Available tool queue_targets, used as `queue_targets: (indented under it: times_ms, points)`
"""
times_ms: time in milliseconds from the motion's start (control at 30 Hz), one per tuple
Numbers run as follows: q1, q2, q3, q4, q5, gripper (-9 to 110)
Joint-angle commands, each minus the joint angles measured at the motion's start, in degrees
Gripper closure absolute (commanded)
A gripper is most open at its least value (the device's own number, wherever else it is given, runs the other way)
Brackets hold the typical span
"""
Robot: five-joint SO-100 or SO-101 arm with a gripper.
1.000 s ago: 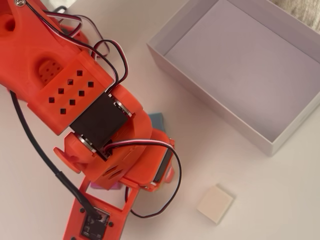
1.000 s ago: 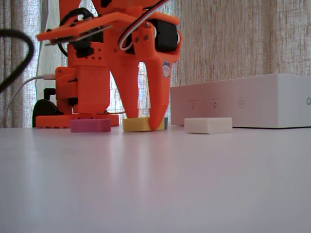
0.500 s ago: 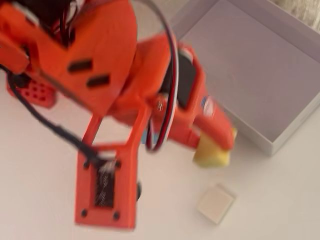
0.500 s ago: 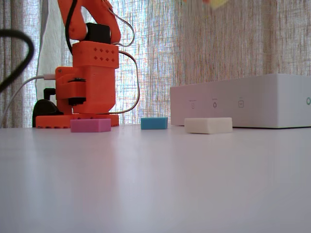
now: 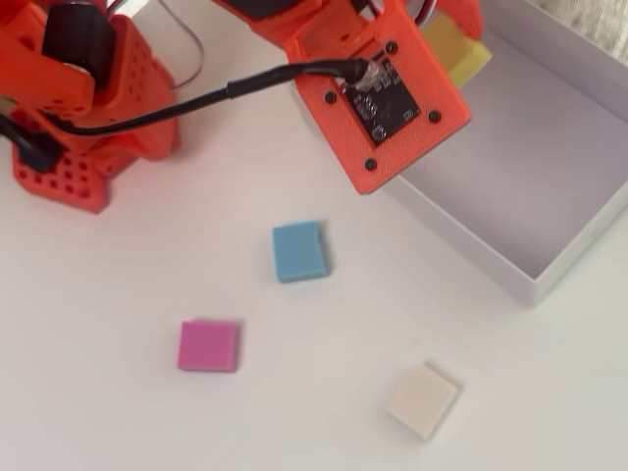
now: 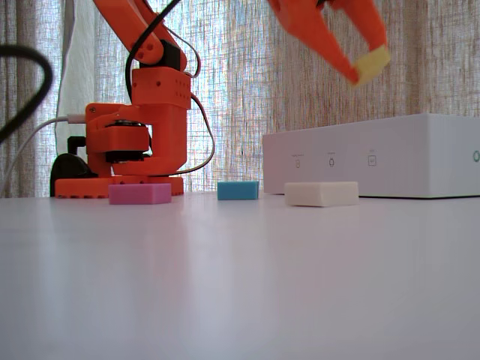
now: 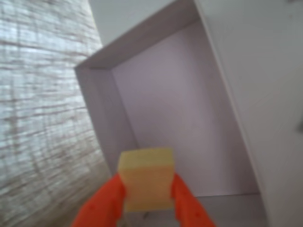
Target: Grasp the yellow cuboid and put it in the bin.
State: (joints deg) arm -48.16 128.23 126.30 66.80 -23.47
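Observation:
My orange gripper [image 6: 367,69] is shut on the yellow cuboid [image 6: 373,64], holding it high in the air above the bin [image 6: 390,154]. In the wrist view the yellow cuboid [image 7: 146,178] sits pinched between both orange fingers [image 7: 102,203], with the bin's pale lavender floor [image 7: 180,118] straight below it. From overhead, the yellow cuboid [image 5: 459,54] peeks out past the arm's wrist plate, over the bin [image 5: 535,285] near its left wall.
A blue block [image 5: 298,251], a pink block [image 5: 208,345] and a cream-white block [image 5: 423,400] lie on the white table left of and in front of the bin. The arm's orange base [image 5: 78,108] stands at the top left with a black cable.
One second ago the gripper stood on the table around the yellow cuboid. It has since lifted the cuboid and carried it right, above the bin.

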Motion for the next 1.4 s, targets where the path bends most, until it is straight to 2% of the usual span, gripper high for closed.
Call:
queue_targets:
  times_ms: [0,167,233,400,567,633,733,900,1000,1033,1133,1200,1367]
  points:
    - [-0.7,1.14,5.98,-4.39,-1.58,110]
    - [0.09,3.69,12.39,-8.61,-2.46,108]
    - [0.7,5.1,13.62,-9.93,-2.37,95]
    - [1.93,8.35,16.61,-16.08,-2.37,50]
    - [6.24,15.47,17.49,-24.7,-1.85,45]
    - [8.79,19.34,19.07,-29.53,-1.85,46]
    - [13.8,25.58,19.78,-31.2,-1.67,53]
    - [30.76,42.36,26.1,-26.81,-1.05,60]
    - [37.53,55.28,33.49,-18.54,-0.35,63]
    - [38.32,58.45,34.89,-14.94,-0.26,69]
    - [39.29,61.35,36.39,-6.86,0.18,75]
    - [39.38,61.35,36.83,-4.92,1.05,84]
    - [39.38,61.35,38.23,-1.32,2.81,92]
